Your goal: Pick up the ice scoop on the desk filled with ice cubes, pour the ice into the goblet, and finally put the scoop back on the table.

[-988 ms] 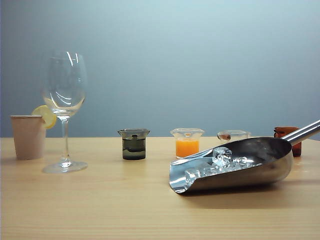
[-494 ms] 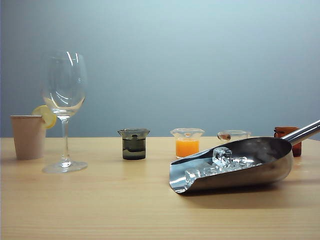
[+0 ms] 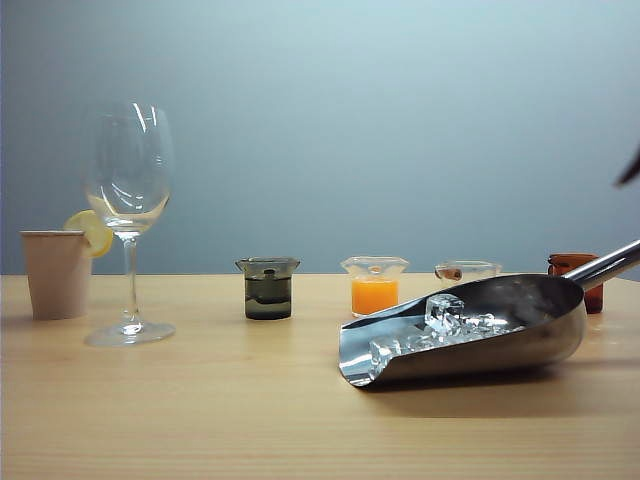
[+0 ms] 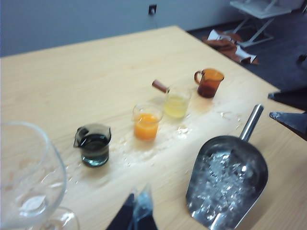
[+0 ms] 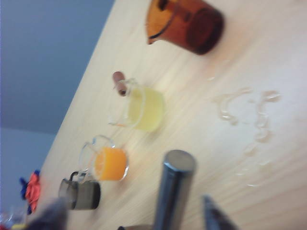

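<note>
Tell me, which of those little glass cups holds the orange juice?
The small beaker with orange juice, second in the back row, between the dark smoky beaker and the pale-yellow beaker with a wooden handle.

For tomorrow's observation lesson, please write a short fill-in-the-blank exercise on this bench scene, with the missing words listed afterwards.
1. The ice scoop lies on the table and holds ____ cubes.
2. The goblet stands upright and is ____ of ice.
3. The slice on the paper cup's rim is a ____.
4. The right claw hovers around the scoop's ____, its tips apart; the left claw hangs near the goblet.

Missing words: ice; empty; lemon; handle
</note>
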